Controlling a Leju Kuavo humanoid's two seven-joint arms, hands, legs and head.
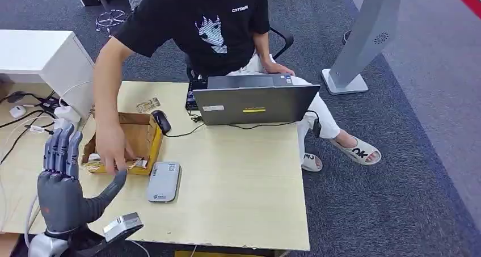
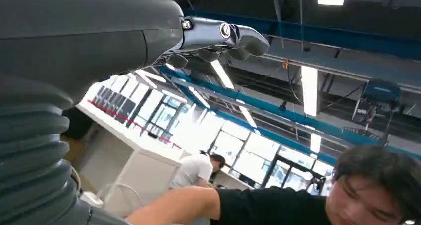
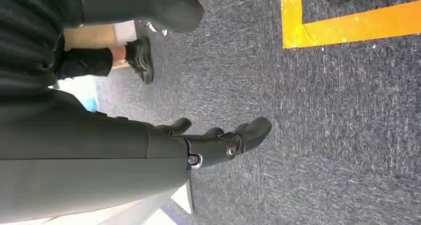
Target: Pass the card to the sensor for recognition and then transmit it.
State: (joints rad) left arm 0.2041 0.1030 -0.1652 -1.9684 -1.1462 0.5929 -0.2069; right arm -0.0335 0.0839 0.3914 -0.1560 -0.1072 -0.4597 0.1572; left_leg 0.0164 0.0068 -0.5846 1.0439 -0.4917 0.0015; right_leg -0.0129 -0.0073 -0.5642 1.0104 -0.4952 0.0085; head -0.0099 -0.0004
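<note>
My left hand (image 1: 62, 180) is raised over the table's front left corner, fingers straight up and spread, thumb out to the side, holding nothing. In the left wrist view its fingers point at the ceiling. A flat grey card sensor (image 1: 163, 181) lies on the table just right of the hand. Behind it stands an open cardboard box (image 1: 148, 139) into which a person's hand (image 1: 113, 150) reaches; small pale items (image 1: 138, 164) lie at its front, too small to tell if they are cards. My right hand (image 3: 218, 143) hangs over the grey carpet with nothing in it.
A grey laptop (image 1: 255, 102) stands at the table's far side in front of the seated person (image 1: 210, 24), with a black mouse (image 1: 161, 121) and cable beside the box. Cables and a power strip (image 1: 48, 105) lie at the left. A white cabinet (image 1: 39, 55) stands behind.
</note>
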